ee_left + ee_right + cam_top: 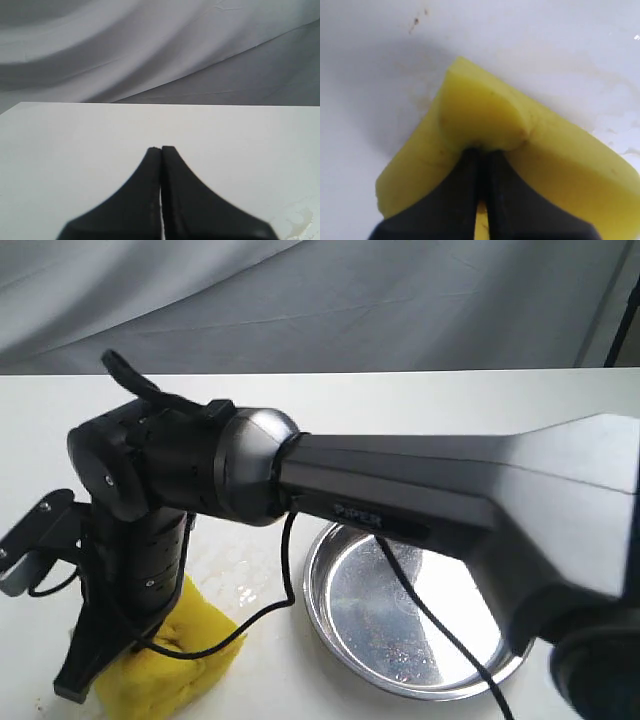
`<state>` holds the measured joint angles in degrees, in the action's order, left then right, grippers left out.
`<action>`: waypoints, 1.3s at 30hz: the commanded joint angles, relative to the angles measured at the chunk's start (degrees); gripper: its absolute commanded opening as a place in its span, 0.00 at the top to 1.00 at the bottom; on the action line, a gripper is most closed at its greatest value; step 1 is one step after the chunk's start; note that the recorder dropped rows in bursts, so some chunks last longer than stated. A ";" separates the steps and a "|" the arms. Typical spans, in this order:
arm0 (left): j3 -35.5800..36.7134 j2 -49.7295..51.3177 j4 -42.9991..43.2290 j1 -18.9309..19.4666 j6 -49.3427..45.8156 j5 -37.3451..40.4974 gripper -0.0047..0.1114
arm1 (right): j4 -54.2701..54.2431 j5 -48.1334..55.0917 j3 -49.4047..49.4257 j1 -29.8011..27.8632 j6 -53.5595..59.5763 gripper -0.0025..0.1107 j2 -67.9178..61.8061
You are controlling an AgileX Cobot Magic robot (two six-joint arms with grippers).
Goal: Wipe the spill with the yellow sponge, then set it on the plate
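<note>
right gripper (482, 152): one, on the arm that reaches across from the right. Its two smooth, black, tapered fingers are squeezed almost together on a raised fold of the yellow sponge (485, 110), so it is holding the sponge.
left gripper (161, 148): one, with two matching black wedge-shaped fingers. The tips touch, closed on themselves, above bare table.
yellow sponge (175, 685): one thick, bright yellow foam block, soft and creased, bulged up where it is pinched. It rests on the table at the near left of the exterior view, just beside the plate and not on it.
plate (312, 585): one, round, of shiny silver metal, with a raised rim and a flat, mirror-like bottom.
spill (300, 220): one tan-edged blotch that I can make out, at the corner of the left wrist view. Faint tan smears (600, 75) also lie on the table next to the sponge. They may be the same wet patch, but they are too pale to say.
table (420, 400): one, flat and matte white.
cable (440, 635): two black stretches hang from the arm, one across the plate and one looping to the sponge.
arm (420, 480): one in the exterior view, with a grey shell and black rounded joints.
backdrop cloth (350, 300): one, grey and softly folded.
</note>
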<state>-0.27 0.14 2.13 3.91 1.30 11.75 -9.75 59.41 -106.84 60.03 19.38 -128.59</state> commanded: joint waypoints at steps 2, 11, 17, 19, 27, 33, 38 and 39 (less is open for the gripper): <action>0.27 -0.14 0.00 0.12 0.09 -0.16 0.96 | -0.37 -8.14 0.19 -0.04 -2.77 0.98 6.60; 0.27 -0.14 0.00 0.12 0.09 -0.16 0.96 | -4.32 -46.61 20.11 2.01 -8.76 0.98 15.24; 0.27 -0.14 0.00 0.12 0.09 -0.16 0.96 | -9.24 -77.73 39.36 7.36 -9.82 0.98 16.90; 0.27 -0.14 0.00 0.12 0.09 -0.16 0.96 | -11.14 -83.92 43.37 9.44 -10.34 0.98 16.90; 0.27 -0.14 0.00 0.12 0.09 -0.16 0.96 | -14.90 -75.50 45.70 11.44 -13.78 0.98 16.64; 0.27 -0.14 0.00 0.12 0.09 -0.16 0.96 | 0.38 -63.90 45.70 11.44 -9.74 0.98 15.05; 0.27 -0.14 0.00 0.12 0.09 -0.16 0.96 | 11.31 -63.05 45.70 10.55 -8.68 0.98 15.05; 0.27 -0.14 0.00 0.12 0.09 -0.16 0.96 | 12.48 -63.05 45.70 9.92 -8.24 0.98 15.05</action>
<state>-0.27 0.14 2.13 3.91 1.30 11.75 -1.36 -5.97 -61.19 71.22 10.12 -113.30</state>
